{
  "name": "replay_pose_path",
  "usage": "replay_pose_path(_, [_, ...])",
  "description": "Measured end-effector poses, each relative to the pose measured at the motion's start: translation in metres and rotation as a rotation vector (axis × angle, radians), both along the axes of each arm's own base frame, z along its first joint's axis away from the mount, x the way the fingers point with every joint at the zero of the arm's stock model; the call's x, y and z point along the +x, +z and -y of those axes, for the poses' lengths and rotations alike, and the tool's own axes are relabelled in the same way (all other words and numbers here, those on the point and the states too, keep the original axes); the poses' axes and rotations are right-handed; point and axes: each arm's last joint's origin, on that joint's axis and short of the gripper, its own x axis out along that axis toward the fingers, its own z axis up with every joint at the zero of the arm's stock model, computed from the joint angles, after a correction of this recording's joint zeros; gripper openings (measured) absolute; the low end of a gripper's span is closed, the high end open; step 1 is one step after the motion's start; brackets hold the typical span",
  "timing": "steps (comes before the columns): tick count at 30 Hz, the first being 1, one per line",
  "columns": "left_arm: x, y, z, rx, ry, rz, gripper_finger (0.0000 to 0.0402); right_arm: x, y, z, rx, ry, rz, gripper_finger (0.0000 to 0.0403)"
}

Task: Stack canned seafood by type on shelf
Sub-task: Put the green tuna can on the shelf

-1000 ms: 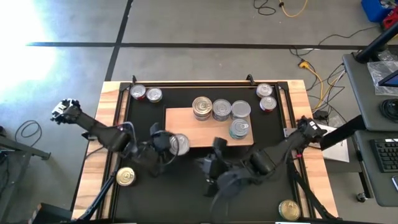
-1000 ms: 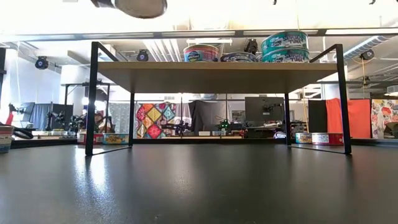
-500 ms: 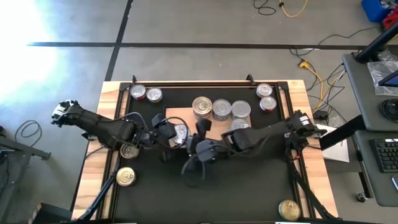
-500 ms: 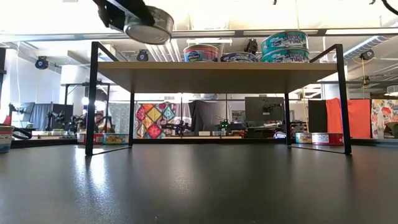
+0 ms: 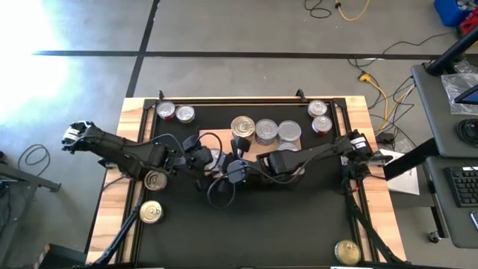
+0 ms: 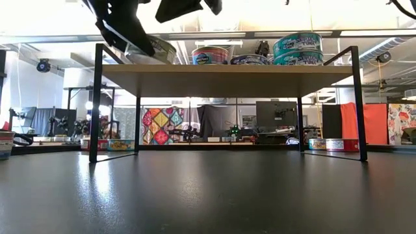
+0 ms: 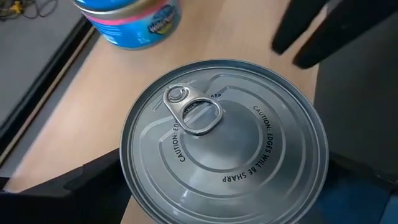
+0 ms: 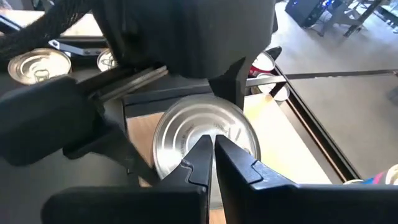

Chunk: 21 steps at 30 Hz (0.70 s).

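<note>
Left wrist view shows a silver tin [image 7: 224,146] resting on the pale wooden shelf [image 7: 81,118], between the left gripper's [image 5: 203,158] spread fingers. Right gripper [image 8: 210,155] hovers above it, fingers together.

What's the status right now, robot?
Left pincer around silver tin, at the shelf's left end. Right pincer shut, tips over the same tin's lid. Arms crowded close.

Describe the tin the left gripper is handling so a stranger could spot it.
Find the light-wood shelf mid-table. At its left end, between the left gripper's fingers, sits a plain silver pull-tab tin. It stands alone, apart from the cluster at the shelf's far edge.
</note>
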Motion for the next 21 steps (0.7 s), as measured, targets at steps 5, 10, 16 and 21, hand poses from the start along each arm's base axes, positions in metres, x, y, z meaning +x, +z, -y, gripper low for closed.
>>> replay_pose_path(5, [0.000,-0.002,0.000,-0.003,-0.010,-0.003,0.0398,0.003,-0.008,-0.001,0.003,0.007,-0.006,0.0013])
replay_pose_path(10, [0.006,-0.007,0.001,0.011,-0.041,-0.018,0.0399,0.004,-0.019,0.007,0.000,-0.010,-0.026,0.0013])
replay_pose_path(16, [0.024,-0.023,0.006,0.057,-0.097,-0.049,0.0399,0.012,-0.030,0.013,0.032,0.012,-0.038,0.0013])
replay_pose_path(21, [0.025,-0.022,0.006,0.062,-0.089,-0.039,0.0400,0.014,-0.042,0.012,0.055,0.042,-0.077,0.0013])
